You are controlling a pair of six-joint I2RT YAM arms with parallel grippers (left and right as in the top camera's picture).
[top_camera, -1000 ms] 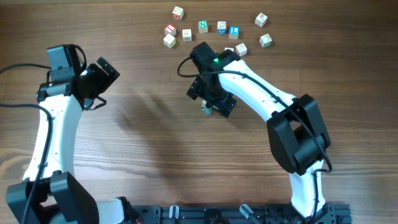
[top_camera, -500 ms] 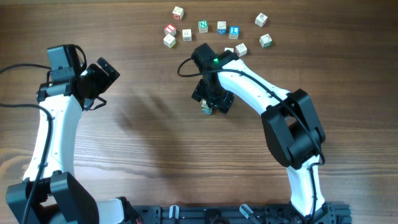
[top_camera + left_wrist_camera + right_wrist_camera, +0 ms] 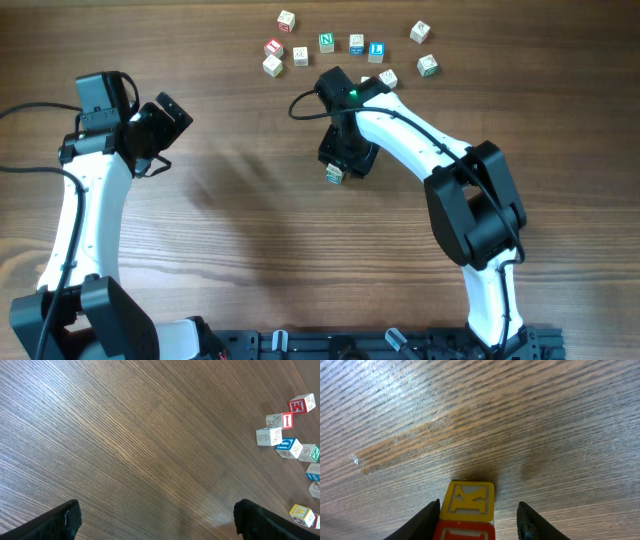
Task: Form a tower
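The tower (image 3: 468, 510) shows in the right wrist view as a cube with a yellow K face and a cube with a red face set against it. Seen from overhead, the tower (image 3: 334, 174) peeks out at mid-table under my right gripper (image 3: 346, 156). My right gripper (image 3: 479, 516) straddles it, partly closed. Its left finger (image 3: 425, 520) touches the cubes, while a gap remains before the right finger (image 3: 530, 520). My left gripper (image 3: 165, 120) hovers far to the left, wide open and empty (image 3: 157, 520) over bare wood.
Several loose letter cubes (image 3: 326, 42) lie scattered along the far edge of the table, one (image 3: 388, 78) close beside the right arm. The left wrist view catches some of them (image 3: 285, 435) at its right edge. The wooden table (image 3: 230, 230) is bare around the tower.
My right gripper's jaws have narrowed around the tower, and its wrist has shifted slightly right. The left arm has not moved.
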